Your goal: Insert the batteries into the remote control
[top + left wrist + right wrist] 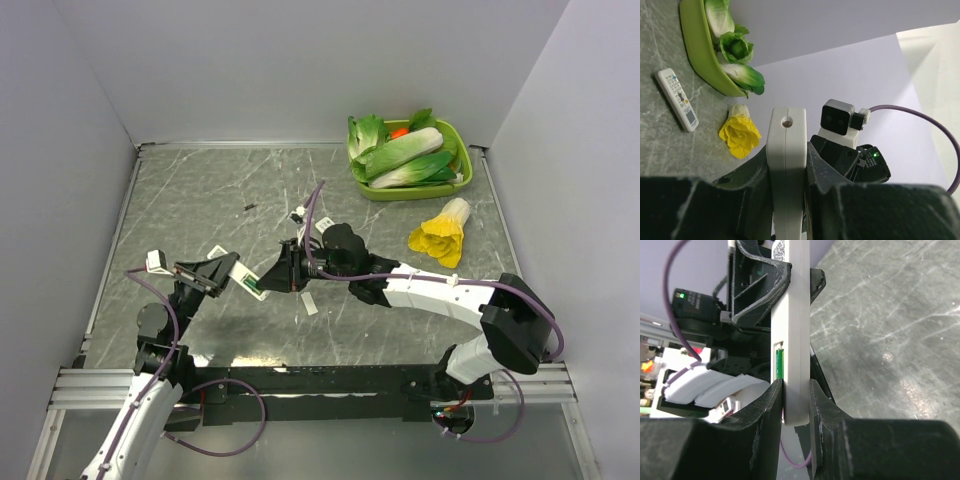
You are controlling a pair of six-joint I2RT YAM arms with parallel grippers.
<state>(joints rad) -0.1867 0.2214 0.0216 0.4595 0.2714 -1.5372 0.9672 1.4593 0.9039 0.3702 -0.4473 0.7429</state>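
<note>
The slim white remote control [243,279] is held above the table between both grippers. My left gripper [216,275] is shut on its left end; in the left wrist view the remote [786,150] stands edge-on between the fingers [752,175]. My right gripper [283,272] is shut on its other end, and the remote also shows in the right wrist view [799,330]. A green battery [780,363] lies in the open rear compartment, also seen from above [250,287]. I cannot make out a second battery.
A wider white remote with coloured buttons [677,99] lies on the table behind. A green bowl [415,192] of leafy vegetables stands at the back right, with a yellow-leaved vegetable [440,235] in front of it. A small white strip [309,302] lies under the right arm.
</note>
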